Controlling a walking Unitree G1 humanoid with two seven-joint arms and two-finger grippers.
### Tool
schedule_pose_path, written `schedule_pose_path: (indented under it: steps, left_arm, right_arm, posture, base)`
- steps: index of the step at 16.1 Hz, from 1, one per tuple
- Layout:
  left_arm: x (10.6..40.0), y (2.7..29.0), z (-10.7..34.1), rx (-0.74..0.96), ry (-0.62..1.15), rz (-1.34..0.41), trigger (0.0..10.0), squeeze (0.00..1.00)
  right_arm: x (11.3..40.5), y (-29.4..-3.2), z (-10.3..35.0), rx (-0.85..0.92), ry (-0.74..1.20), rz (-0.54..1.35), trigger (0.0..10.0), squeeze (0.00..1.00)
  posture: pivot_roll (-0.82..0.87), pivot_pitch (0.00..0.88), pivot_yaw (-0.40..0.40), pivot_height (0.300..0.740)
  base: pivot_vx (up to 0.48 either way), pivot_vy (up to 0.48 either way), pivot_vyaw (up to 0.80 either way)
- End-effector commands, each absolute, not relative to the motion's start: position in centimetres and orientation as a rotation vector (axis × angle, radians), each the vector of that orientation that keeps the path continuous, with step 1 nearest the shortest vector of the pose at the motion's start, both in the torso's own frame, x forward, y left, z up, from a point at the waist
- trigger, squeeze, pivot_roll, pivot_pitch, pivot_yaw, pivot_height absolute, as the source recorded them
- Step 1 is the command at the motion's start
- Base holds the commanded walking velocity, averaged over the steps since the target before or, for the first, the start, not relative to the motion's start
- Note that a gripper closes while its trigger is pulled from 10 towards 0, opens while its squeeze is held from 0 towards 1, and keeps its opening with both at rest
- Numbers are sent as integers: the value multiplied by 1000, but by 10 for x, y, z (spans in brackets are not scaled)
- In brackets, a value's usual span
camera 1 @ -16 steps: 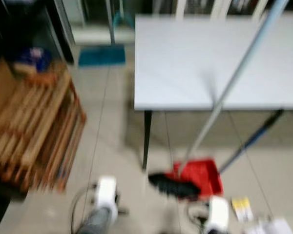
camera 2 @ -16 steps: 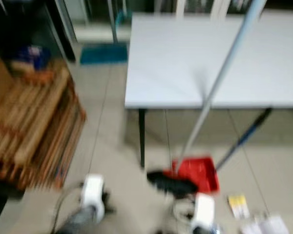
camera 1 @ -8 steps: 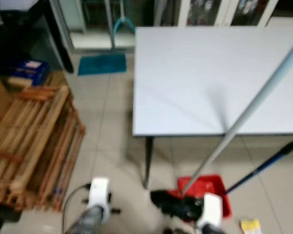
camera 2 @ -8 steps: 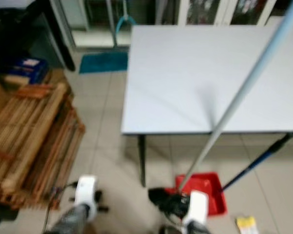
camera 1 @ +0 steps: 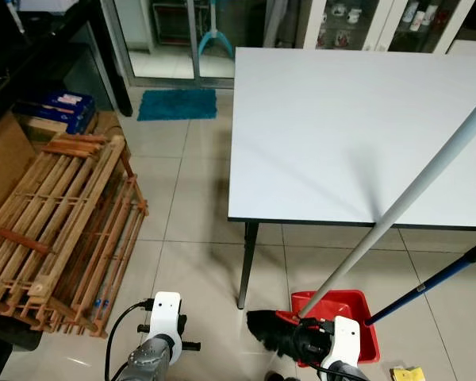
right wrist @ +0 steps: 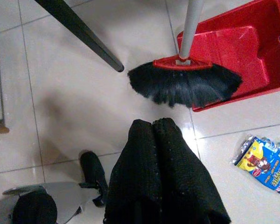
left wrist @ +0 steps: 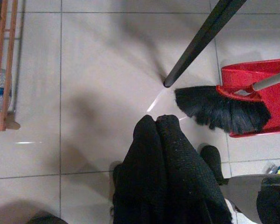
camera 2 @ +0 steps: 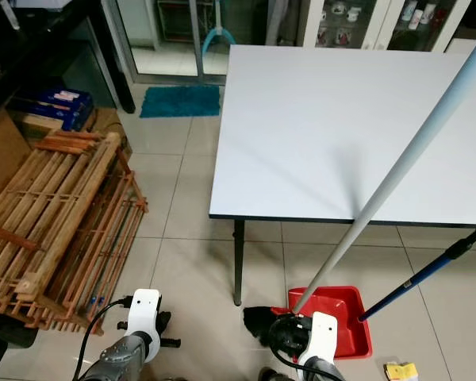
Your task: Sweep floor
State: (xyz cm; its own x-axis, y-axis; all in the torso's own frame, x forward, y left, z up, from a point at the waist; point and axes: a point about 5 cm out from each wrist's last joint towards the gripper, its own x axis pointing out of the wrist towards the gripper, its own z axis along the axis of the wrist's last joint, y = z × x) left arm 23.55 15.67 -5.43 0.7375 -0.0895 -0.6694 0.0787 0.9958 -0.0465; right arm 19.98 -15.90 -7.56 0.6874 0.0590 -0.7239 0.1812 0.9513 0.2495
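Note:
A broom with black bristles [right wrist: 184, 87] and a red head leans its long grey handle [camera 1: 412, 190] against the white table [camera 1: 341, 111]. Its bristles rest at the mouth of a red dustpan [camera 1: 357, 317] with a blue handle [camera 1: 444, 274] on the tiled floor. My left gripper [left wrist: 155, 120] hangs shut above the tiles, well to the left of the bristles [left wrist: 219, 109]. My right gripper [right wrist: 151, 123] is shut too, just short of the bristles and holding nothing. Both wrists [camera 1: 165, 313] show at the bottom of the eye views.
A black table leg [camera 1: 246, 266] stands next to the broom. A folded wooden rack [camera 1: 59, 222] lies to the left. A snack wrapper [right wrist: 266, 163] lies on the floor near the dustpan. A teal mat [camera 1: 174, 103] and glass doors are at the back.
The camera has steadied and tilted up, so the picture is sharp and the table sits lower in view. Broom and dustpan keep their places; both arms have moved a little.

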Motion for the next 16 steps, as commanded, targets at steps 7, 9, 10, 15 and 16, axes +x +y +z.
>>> schedule_pose_path:
  steps: [7, 9, 10, 15, 16]
  left_arm:
    - [230, 155, -58, -10, 758, -97, 10000, 0]
    - [230, 153, -58, -9, 758, -101, 10000, 0]
    - [230, 153, -58, -7, 758, -102, 10000, 0]
    - [230, 154, -59, -5, 758, -96, 10000, 0]
    - [230, 154, -58, -4, 758, -95, 10000, 0]
  right_arm:
    - [191, -185, -79, 303, 830, -217, 10000, 0]
    - [196, -186, -75, 321, 779, -226, 10000, 0]
    - [209, -185, -66, 359, 700, -224, 10000, 0]
    - [235, -187, -47, 334, 571, -223, 10000, 0]
    - [238, -187, -44, 337, 549, -217, 10000, 1000]
  posture:
    - [13, 177, -10, 740]
    - [10, 178, -11, 740]
    - [11, 178, -11, 740]
    - [20, 179, -11, 740]
    - [20, 179, -11, 740]
  base:
    - [0, 0, 0]
    - [0, 0, 0]
    - [0, 0, 0]
    - [0, 0, 0]
    - [0, 0, 0]
